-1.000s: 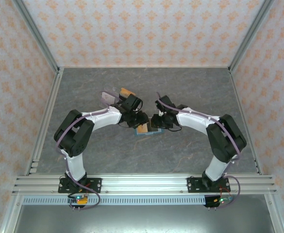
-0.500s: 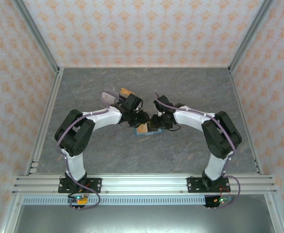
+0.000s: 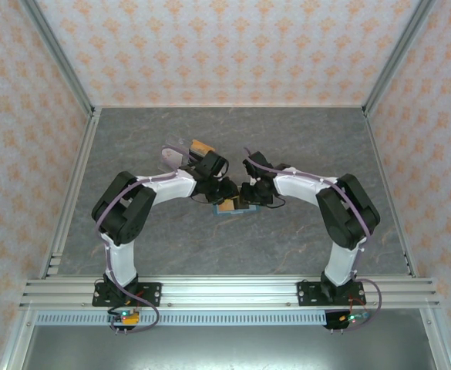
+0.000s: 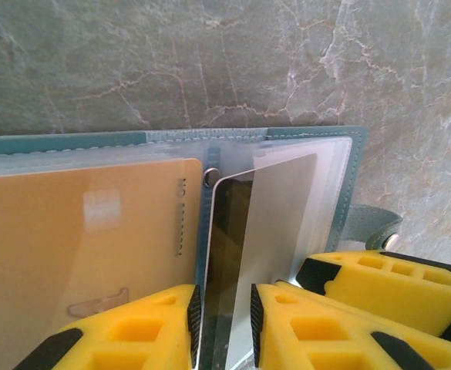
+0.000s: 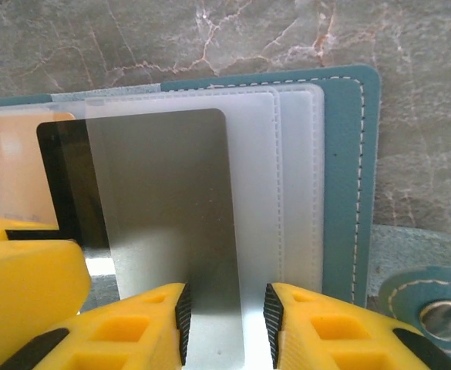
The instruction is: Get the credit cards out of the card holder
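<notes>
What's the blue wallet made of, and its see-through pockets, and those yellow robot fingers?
The card holder looks like matte teal leather or imitation: fine grain, pale stitching. Its pockets seem soft clear plastic: milky, glossy, seamed edges. The right gripper's fingers look like matte yellow moulded or printed plastic, with hollow cells.

We see a grey marbled table (image 3: pixel 302 139) boxed in by an aluminium frame (image 3: pixel 233 291). The walls (image 3: pixel 233 46) on three sides have pale wallpaper with a repeating orange motif. A clear tray (image 3: pixel 171 155) sits on the table, left of centre. In both wrist views we get the same veined grey top as background.
</notes>
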